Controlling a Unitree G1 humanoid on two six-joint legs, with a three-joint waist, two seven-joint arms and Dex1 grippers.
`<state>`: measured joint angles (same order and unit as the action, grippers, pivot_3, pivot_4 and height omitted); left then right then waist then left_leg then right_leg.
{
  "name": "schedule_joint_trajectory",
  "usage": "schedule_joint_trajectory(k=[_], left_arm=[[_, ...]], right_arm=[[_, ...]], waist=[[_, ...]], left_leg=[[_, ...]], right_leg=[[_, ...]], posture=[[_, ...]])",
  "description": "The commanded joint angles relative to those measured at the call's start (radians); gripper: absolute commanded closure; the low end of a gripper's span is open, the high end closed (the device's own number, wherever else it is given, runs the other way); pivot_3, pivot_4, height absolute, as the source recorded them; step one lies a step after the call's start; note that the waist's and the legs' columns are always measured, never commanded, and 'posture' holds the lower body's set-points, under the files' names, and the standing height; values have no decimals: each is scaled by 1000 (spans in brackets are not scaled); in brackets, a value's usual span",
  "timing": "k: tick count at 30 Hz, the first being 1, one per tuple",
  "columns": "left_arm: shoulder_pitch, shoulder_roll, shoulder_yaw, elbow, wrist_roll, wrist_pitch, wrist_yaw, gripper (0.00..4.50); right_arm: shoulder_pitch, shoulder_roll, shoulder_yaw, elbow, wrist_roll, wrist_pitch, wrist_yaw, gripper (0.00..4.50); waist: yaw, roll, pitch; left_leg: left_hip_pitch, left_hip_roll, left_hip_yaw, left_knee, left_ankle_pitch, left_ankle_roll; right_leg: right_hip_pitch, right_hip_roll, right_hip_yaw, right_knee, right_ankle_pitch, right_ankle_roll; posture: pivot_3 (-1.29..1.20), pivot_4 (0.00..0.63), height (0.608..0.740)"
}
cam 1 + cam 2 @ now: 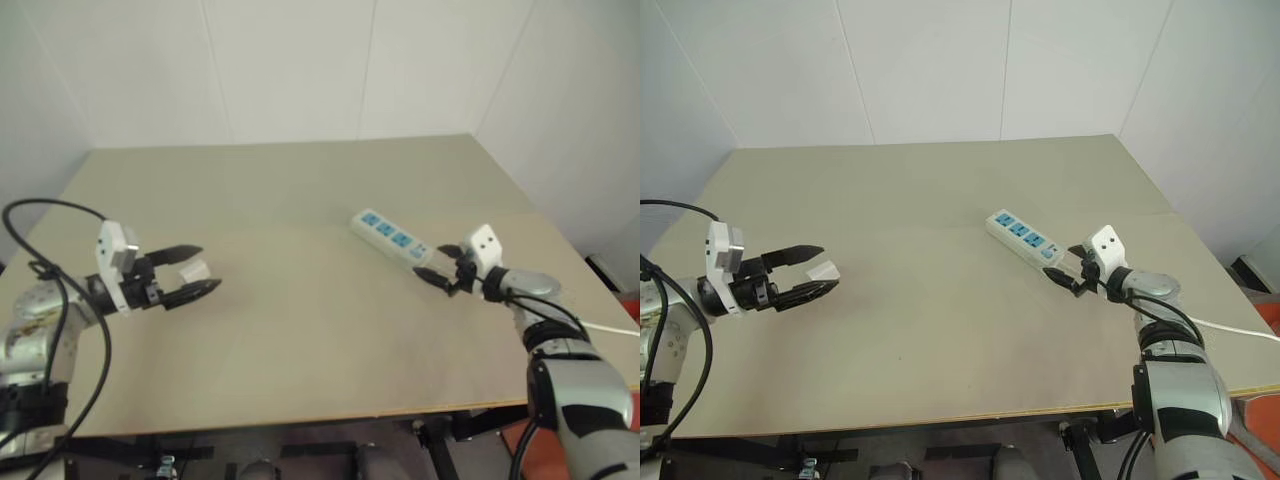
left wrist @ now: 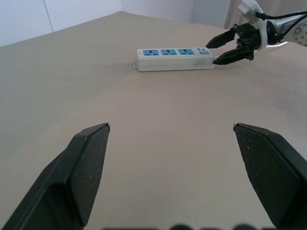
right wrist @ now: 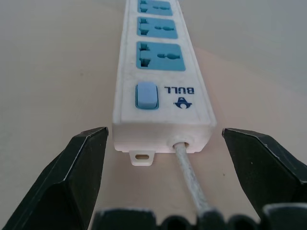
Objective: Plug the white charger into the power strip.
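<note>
The right wrist view shows the power strip [image 3: 163, 81] end-on: a pale blue switch [image 3: 147, 95] beside the printed brand mark, blue sockets running toward the frame's top, and a grey-white cord [image 3: 189, 175] leaving the near end between the right gripper's spread fingers [image 3: 81, 177], which flank that end without touching it. The head views show the same strip [image 1: 390, 237] lying diagonally right of centre on the beige table [image 1: 300, 330], the right gripper [image 1: 437, 273] at its lower-right end. At the left of the frame, the left gripper [image 1: 195, 272] stands wide open, with the white charger [image 1: 195, 269] seen between its fingers; whether it touches them I cannot tell. The cord is cut off at the right edge.
</note>
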<state>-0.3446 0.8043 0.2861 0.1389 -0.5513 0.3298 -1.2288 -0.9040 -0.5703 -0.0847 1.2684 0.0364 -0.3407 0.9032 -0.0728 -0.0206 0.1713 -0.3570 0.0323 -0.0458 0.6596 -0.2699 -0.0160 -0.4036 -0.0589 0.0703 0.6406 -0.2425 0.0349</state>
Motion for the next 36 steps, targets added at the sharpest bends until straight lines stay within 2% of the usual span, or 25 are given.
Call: schedule_joint_trajectory(k=[1, 10, 15, 26, 36], left_arm=[[12, 5, 28, -46, -17, -21, 3, 0], [0, -18, 7, -37, -3, -35, 13, 0], [18, -25, 13, -53, -14, -39, 18, 0], [40, -28, 5, -63, -25, -32, 2, 0], [25, -32, -13, -58, -18, -22, -1, 0]], right_arm=[[-37, 3, -13, 6, -5, -16, -4, 32], [-103, 45, -28, 46, -20, 57, -5, 32], [-107, 46, -40, 47, -21, 68, -13, 1132], [-69, 56, -26, 26, -35, -6, 3, 1131], [12, 135, -7, -144, 19, -24, 183, 1131]], waist=[[0, 0, 0], [-2, 0, 0], [0, 0, 0], [0, 0, 0], [-14, 0, 0]], left_leg=[[0, 0, 0, 0, 0, 0], [0, 0, 0, 0, 0, 0], [0, 0, 0, 0, 0, 0], [0, 0, 0, 0, 0, 0], [0, 0, -1, 0, 0, 0]], right_leg=[[0, 0, 0, 0, 0, 0], [0, 0, 0, 0, 0, 0], [0, 0, 0, 0, 0, 0], [0, 0, 0, 0, 0, 0], [0, 0, 0, 1, 0, 0]], posture=[[0, 150, 740], [0, 150, 740], [0, 150, 740], [0, 150, 740], [0, 150, 740]])
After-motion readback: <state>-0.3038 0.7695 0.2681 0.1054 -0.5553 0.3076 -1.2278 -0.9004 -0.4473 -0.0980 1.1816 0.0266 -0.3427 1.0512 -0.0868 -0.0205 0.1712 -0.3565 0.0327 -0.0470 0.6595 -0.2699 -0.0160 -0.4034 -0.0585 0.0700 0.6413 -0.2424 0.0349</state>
